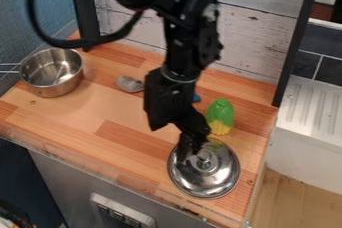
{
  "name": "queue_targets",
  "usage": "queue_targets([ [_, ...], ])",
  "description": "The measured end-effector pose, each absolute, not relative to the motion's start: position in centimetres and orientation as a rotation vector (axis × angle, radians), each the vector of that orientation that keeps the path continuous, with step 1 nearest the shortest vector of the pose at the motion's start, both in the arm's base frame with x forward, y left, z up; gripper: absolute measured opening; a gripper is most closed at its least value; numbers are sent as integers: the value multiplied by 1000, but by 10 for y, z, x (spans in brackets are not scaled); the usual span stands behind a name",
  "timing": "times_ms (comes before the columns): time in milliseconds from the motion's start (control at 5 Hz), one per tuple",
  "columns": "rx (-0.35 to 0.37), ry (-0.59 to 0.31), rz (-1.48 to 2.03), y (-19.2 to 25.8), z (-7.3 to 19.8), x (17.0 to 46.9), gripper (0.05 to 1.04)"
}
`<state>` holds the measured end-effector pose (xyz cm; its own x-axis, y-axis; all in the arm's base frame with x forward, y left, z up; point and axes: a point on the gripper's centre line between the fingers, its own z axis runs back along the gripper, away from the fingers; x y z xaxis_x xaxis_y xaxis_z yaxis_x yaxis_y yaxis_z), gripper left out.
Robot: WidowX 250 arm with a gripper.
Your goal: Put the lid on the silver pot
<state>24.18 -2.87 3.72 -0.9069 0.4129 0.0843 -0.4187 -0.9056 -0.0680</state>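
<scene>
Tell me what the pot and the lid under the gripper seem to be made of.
The saucepan looks like polished stainless steel, judging by its silvery, mirror-like walls. The lid seems the same shiny metal, with bright rings of reflection, though its exact metal is uncertain.

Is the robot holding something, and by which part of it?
It cannot be told: the gripper is at the knob of the lid, but a hold is not clear.

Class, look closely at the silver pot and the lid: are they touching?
Apart. The camera view shows it: the pot stands at the left, the lid at lower right, with wooden counter between.
</scene>
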Motion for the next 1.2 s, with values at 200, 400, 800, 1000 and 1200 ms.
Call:
queue_targets([
  [200,118,-112,2673,-41,25,248,1001],
  [400,131,-119,2647,-50,17,247,1001],
  [800,133,-154,2618,-64,6,254,668],
  [1000,126,-179,2628,-62,5,258,402],
  [1200,119,-184,2631,-61,5,258,279],
])
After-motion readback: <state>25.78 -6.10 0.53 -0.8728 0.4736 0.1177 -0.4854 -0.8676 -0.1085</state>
